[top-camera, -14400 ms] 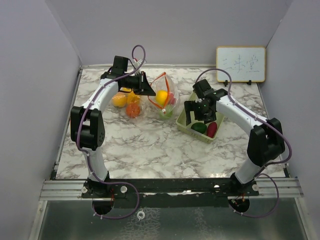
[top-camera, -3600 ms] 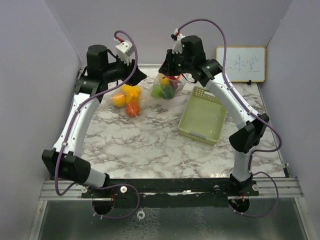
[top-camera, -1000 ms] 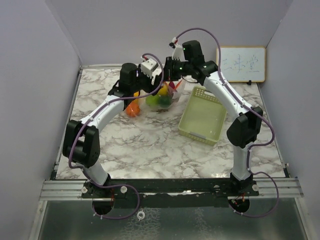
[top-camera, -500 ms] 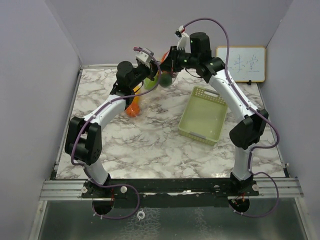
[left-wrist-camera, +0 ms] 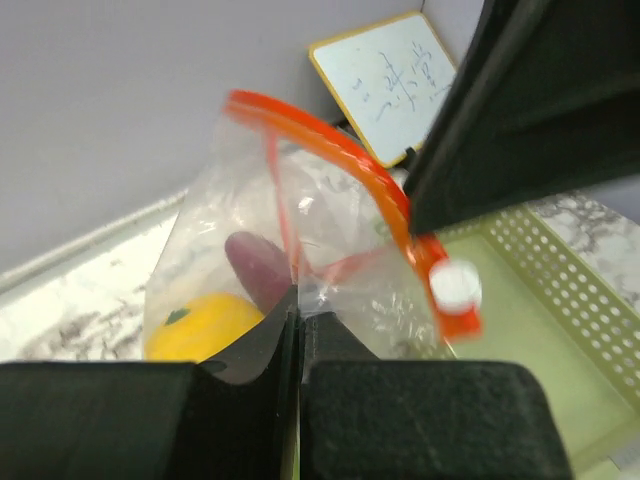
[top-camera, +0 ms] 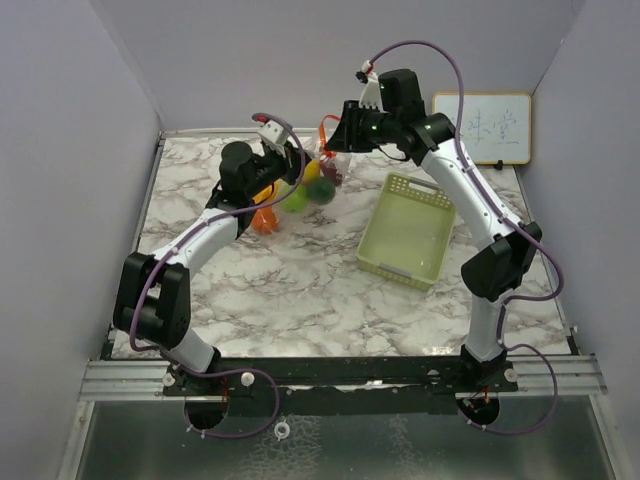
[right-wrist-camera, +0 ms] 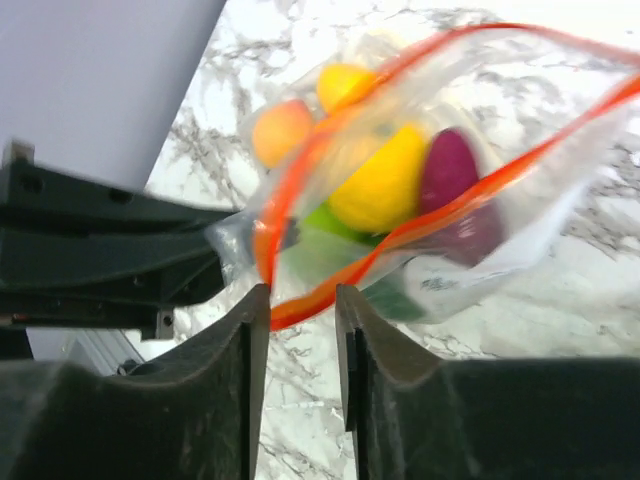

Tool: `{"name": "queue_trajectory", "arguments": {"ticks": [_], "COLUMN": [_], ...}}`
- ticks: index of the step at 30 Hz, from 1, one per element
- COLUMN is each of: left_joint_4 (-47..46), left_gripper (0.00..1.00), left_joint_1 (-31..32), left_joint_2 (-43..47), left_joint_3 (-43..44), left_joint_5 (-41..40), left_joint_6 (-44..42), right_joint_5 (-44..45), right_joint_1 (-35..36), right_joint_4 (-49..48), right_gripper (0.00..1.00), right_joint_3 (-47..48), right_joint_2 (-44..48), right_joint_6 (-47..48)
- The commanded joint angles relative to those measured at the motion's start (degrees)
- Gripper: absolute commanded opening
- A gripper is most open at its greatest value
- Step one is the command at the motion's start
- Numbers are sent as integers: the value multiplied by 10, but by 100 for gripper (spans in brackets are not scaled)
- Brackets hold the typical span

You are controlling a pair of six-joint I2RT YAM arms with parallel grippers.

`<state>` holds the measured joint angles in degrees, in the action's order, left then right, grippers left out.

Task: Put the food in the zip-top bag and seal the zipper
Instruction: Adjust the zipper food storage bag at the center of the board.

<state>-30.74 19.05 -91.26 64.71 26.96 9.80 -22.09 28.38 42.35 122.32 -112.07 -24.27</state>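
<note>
I see zip-top bag (top-camera: 318, 178) held above tabletop (top-camera: 300, 290) at rear, food (right-wrist-camera: 385, 180) inside. Left pincer (left-wrist-camera: 298, 330) clamps bag's corner; right pincer (right-wrist-camera: 300, 305) is partly open at orange zipper (right-wrist-camera: 400, 245).

Lots of bare tabletop (top-camera: 300, 290) in the middle and at the near edge, wide enough for a gripper to pass. Crowded at the far side: the bag (top-camera: 322, 180) held up between the left gripper (top-camera: 290, 160) and the right gripper (top-camera: 338, 140), only the left one pinched tight on its plastic, hardly any gap between them. More toy food (top-camera: 264, 218) on the tabletop just under the left arm, blocking that spot. Green basket (top-camera: 408, 232) filling the right side, under the right arm. Whiteboard (top-camera: 482, 128) standing at the far right wall
</note>
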Motion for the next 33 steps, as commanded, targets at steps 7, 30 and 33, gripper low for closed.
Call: {"name": "queue_trajectory", "arguments": {"ticks": [7, 30, 33], "left_joint_4": [-106, -116, -110], "left_gripper": [0, 0, 0], "left_joint_1": [-5, 35, 35], "left_joint_2": [76, 96, 106], "left_joint_3": [-122, -115, -117], "left_joint_5": [101, 122, 123], "left_joint_6": [145, 167, 164], "right_joint_5": [180, 134, 149], "right_joint_1": [-41, -43, -43], "right_joint_4": [66, -50, -61], "right_gripper": [55, 64, 55], "right_joint_3": [-33, -147, -149], "right_joint_2": [53, -1, -11], "right_joint_6": [43, -24, -24]}}
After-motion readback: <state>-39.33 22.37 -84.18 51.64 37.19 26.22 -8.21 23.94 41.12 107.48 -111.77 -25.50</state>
